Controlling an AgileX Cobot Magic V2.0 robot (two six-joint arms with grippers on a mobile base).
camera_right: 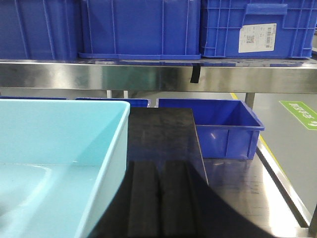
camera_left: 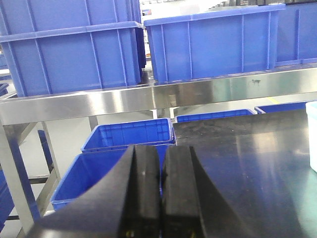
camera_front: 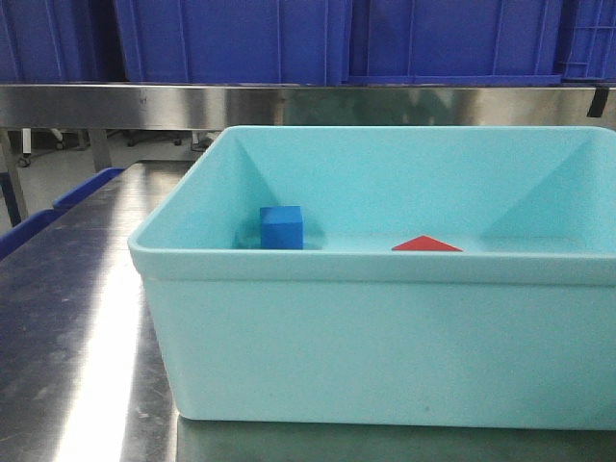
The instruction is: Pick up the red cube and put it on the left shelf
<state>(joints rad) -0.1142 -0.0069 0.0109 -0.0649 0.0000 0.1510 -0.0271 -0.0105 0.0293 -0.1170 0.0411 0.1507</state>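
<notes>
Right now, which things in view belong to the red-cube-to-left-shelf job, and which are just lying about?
Job:
small matte red cube, lying in the pale turquoise plastic tub
stainless-steel left shelf
left gripper and right gripper, both shut and empty

Lying about:
small blue cube, in the same tub
deep-blue plastic crates standing on the shelf

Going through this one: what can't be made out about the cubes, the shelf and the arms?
Red cube: front view, only a top sliver shows; the tub wall hides the rest.
Blue cube: base hidden likewise.
Left shelf: left wrist view, its top lies behind the front rail.
Left gripper, right gripper: absent from the front view; position relative to cubes unknown.
</notes>
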